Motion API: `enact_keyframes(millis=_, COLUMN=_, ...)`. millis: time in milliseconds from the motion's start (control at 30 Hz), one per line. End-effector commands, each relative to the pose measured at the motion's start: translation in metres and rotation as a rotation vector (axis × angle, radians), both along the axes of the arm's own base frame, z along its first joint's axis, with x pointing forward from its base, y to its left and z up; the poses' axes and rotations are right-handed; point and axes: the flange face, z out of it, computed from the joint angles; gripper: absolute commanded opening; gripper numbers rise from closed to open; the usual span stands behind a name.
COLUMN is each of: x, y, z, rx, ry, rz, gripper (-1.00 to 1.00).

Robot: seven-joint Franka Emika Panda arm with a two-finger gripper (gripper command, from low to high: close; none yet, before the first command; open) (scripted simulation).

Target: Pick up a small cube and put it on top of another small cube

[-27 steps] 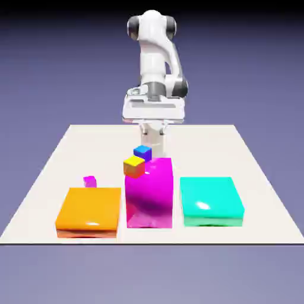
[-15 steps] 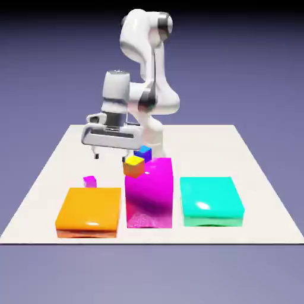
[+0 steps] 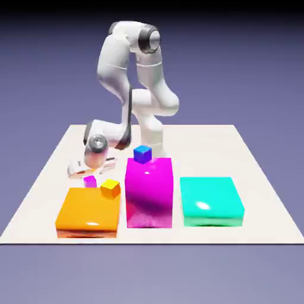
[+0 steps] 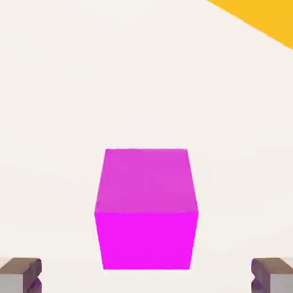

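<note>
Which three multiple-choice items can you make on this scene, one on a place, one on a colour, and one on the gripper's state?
1. What lies in the middle of the three big blocks?
A) the teal block
B) the magenta block
C) the orange block

2. What colour is the small cube between the fingertips in the hand view?
A) magenta
B) green
C) white

3. How is the gripper?
A) shut on a cube
B) shut, empty
C) open

Key:
1 B: the tall magenta block stands between the orange block and the teal block.
2 A: the small cube shows magenta faces.
3 C: the gripper has its fingertips wide apart, with gaps on both sides of the cube.
</note>
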Motion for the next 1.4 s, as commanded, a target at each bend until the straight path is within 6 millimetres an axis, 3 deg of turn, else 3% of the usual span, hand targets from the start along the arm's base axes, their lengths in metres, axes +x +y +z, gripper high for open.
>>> enact_keyframes(millis=0, x=-0.005, y=-0.003, z=-0.011, rx=0.0, ry=0.0, rz=0.0, gripper=0.0)
enact_keyframes(millis=100, x=-0.019, y=-0.007, z=-0.037, rx=0.004, ry=0.0, rz=0.0, gripper=0.0)
enact_keyframes(millis=133, x=-0.019, y=-0.007, z=-0.037, rx=0.004, ry=0.0, rz=0.0, gripper=-1.0)
enact_keyframes(millis=167, x=-0.019, y=-0.007, z=-0.037, rx=0.004, ry=0.0, rz=0.0, gripper=-1.0)
enact_keyframes(millis=333, x=0.007, y=0.005, z=0.018, rx=0.003, ry=0.0, rz=0.0, gripper=-1.0)
enact_keyframes(millis=367, x=0.005, y=-0.007, z=0.031, rx=-0.012, ry=-0.006, rz=-0.032, gripper=-1.0)
enact_keyframes(millis=433, x=0.023, y=-0.01, z=0.058, rx=-0.041, ry=-0.007, rz=-0.039, gripper=-1.0)
enact_keyframes(millis=533, x=0.054, y=0.004, z=0.099, rx=-0.064, ry=-0.009, rz=-0.024, gripper=-1.0)
enact_keyframes(millis=667, x=0.098, y=0.06, z=0.151, rx=-0.057, ry=-0.006, rz=0.061, gripper=-1.0)
enact_keyframes(millis=767, x=0.12, y=0.111, z=0.192, rx=-0.036, ry=-0.003, rz=0.128, gripper=-1.0)
enact_keyframes(millis=867, x=0.13, y=0.167, z=0.233, rx=-0.004, ry=0.002, rz=0.202, gripper=-1.0)
enact_keyframes(millis=1000, x=0.124, y=0.245, z=0.287, rx=0.051, ry=0.019, rz=0.32, gripper=-1.0)
enact_keyframes(millis=1033, x=0.122, y=0.271, z=0.286, rx=0.044, ry=0.027, rz=0.382, gripper=-1.0)
enact_keyframes(millis=1067, x=0.122, y=0.281, z=0.293, rx=0.004, ry=0.0, rz=0.426, gripper=-1.0)
enact_keyframes(millis=1100, x=0.122, y=0.281, z=0.293, rx=0.004, ry=0.0, rz=0.426, gripper=-1.0)
enact_keyframes(millis=1267, x=0.103, y=0.257, z=0.233, rx=0.004, ry=0.0, rz=0.426, gripper=-1.0)
enact_keyframes(millis=1300, x=0.103, y=0.257, z=0.233, rx=0.004, ry=0.0, rz=0.426, gripper=1.0)
enact_keyframes(millis=1333, x=0.103, y=0.257, z=0.233, rx=0.004, ry=0.0, rz=0.426, gripper=1.0)
enact_keyframes(millis=1367, x=0.108, y=0.262, z=0.246, rx=0.003, ry=0.0, rz=0.426, gripper=1.0)
